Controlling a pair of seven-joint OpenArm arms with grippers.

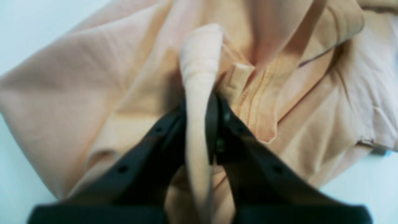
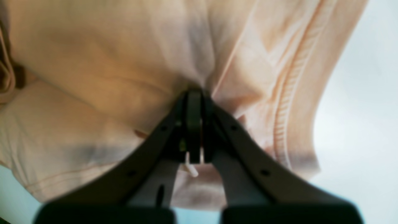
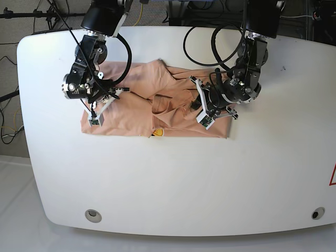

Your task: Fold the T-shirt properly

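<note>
Two arms: both reach down over the T-shirt (image 3: 157,105), one at each end of it.
T-shirt, place: spread crumpled on the white desk (image 3: 168,178), in its far half, lying lengthways from left to right in the base view.
T-shirt, shape: the near edge runs fairly straight; the middle is bunched into ridges and folds, and a peak of cloth rises at the far edge.
T-shirt, mark: a small yellow-and-black spot (image 3: 157,134) shows at the near edge, about midway along.
Left claw (image 1: 199,102): clenched on an upright fold of the peach cloth; in the left wrist view the fold passes between the two black fingers (image 1: 214,124) and rises above them in a rounded tip.
Left claw, surroundings: a stitched hem lies just beside the pinched fold, with more loose folds behind it.
Right claw (image 2: 194,96): its fingers are pressed together with their tips against the cloth, which puckers into creases right there; a grip on the fabric cannot be told for sure.
Right claw, surroundings: a ribbed, stitched band (image 2: 292,93) runs down the cloth just beside the fingers, with bare desk past the cloth's edge.
</note>
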